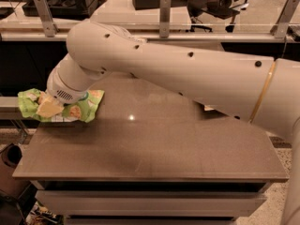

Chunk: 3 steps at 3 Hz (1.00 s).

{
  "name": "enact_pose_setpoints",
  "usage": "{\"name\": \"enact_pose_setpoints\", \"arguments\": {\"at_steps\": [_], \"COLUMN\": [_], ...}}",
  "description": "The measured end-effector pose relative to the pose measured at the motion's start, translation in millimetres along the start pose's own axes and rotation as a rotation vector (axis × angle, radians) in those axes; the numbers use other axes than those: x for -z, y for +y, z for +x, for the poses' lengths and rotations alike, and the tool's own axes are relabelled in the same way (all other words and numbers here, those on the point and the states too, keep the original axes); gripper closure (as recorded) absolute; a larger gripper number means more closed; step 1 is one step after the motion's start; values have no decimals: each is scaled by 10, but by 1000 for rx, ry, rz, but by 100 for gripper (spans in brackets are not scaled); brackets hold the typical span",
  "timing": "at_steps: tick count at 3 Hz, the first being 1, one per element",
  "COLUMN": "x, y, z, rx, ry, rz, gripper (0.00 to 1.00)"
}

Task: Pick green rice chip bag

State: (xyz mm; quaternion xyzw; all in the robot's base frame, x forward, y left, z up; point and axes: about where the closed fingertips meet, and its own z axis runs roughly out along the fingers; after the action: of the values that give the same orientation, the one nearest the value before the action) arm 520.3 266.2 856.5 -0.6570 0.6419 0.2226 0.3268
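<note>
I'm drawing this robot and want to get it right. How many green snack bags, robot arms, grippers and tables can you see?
Green rice chip bag: 1
Robot arm: 1
Gripper: 1, down on the bag at the table's left edge
Table: 1
Total: 4

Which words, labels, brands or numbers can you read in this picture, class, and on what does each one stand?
No text can be read here.
green rice chip bag: it carries print, but this is too blurred to read.
arm: no lettering, only small dark dots.
gripper, down on the bag at the left edge of the table: no label shows.
</note>
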Motion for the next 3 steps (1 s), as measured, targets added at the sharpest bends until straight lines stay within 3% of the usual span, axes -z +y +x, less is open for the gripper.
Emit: {"name": "enact_pose_setpoints", "arguments": {"at_steps": [2,3], "x": [22,133], "y": [-2,-65], "z": [-18,-33], "rx": [8,30], "ry": [-28,-117], "rz": [-8,-21], "gripper": [100,100]}}
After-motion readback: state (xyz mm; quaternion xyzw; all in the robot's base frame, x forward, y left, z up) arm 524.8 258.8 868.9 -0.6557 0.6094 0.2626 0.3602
